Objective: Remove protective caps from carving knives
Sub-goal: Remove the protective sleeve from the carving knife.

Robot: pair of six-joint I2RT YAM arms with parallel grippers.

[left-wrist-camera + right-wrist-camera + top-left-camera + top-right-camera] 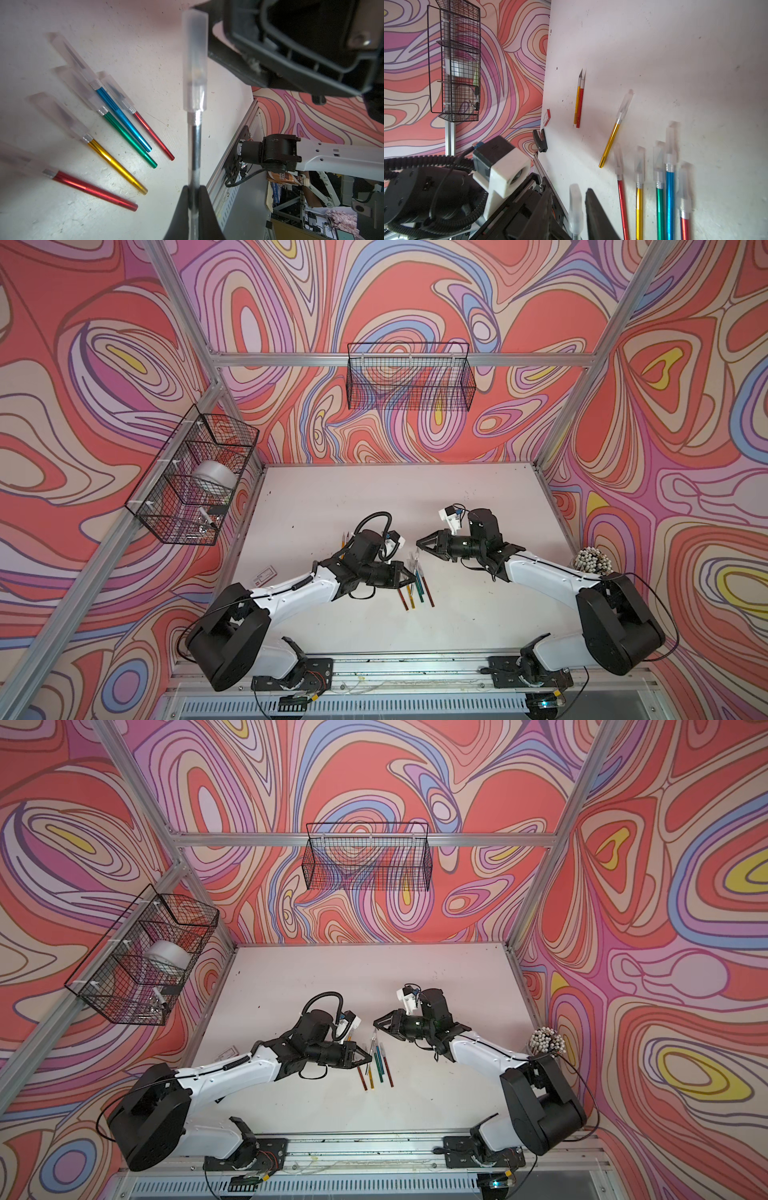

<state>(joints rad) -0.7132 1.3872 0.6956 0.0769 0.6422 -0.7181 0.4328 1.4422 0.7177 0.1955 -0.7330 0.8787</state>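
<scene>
Between the left claw's (pixel 194 189) shut jaws sits a silver carving knife (pixel 195 145), its protective cap (pixel 195 58) pointing away. The right claw (pixel 420 542) stands narrow around that cap; whether it pinches is unclear. Just beside the left claw, five capped knives (pixel 128 137) lie on the table (pixel 145 41); farther off lie two bare knives (pixel 579 104).

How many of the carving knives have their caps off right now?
2. The gold knife and the red knife lie touching side by side, blades bare, away from the capped row. Others may be hidden under the arms.
</scene>
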